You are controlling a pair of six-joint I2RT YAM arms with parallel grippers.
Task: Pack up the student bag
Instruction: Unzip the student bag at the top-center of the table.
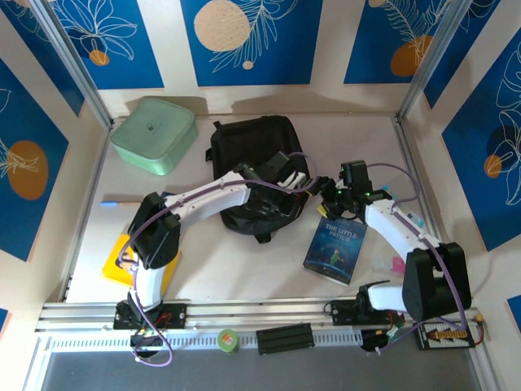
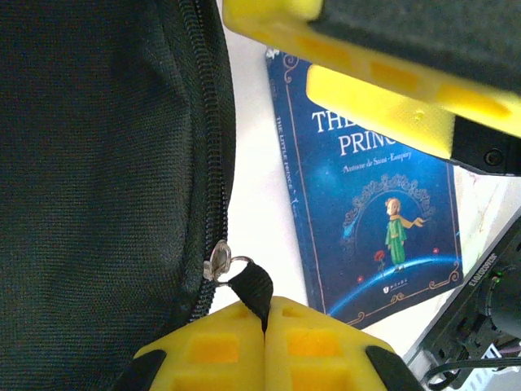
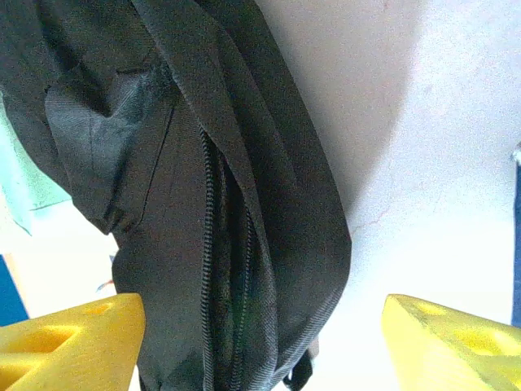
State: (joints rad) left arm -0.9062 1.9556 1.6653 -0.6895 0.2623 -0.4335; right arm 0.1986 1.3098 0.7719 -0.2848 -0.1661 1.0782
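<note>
- Student bag (image 1: 248,155), one: black fabric, lying on the table (image 1: 244,273) at mid-depth, between the lidded box and the book.
- Left gripper (image 2: 264,342), one: yellow fingers pressed together, pinching the black zip pull tab (image 2: 254,287) at the bag's right edge; a metal ring (image 2: 220,261) joins the tab to the zip.
- Right gripper (image 3: 262,346), one: fingers spread wide with nothing between the pads, poised over the bag's edge and bare table.
- Book (image 1: 335,248), one: dark blue cover, flat on the table just right of the bag, apart from it.
- Mint-green lidded box (image 1: 155,134), one: far left, beside the bag's upper corner.
- Yellow flat item (image 1: 120,262), one: near left, partly under the left arm; I cannot tell what it is.
- Green roll (image 1: 228,340), one: on the front rail.
- Top view: the whole layout, both arms reaching to the bag's right side.
- Left wrist view: the pinched tab and the book's cover picture of a small figure, too small to read from above.
- Right wrist view: two zip tracks (image 3: 207,244) running side by side along the bag, and a sliver of mint green at the left edge.
</note>
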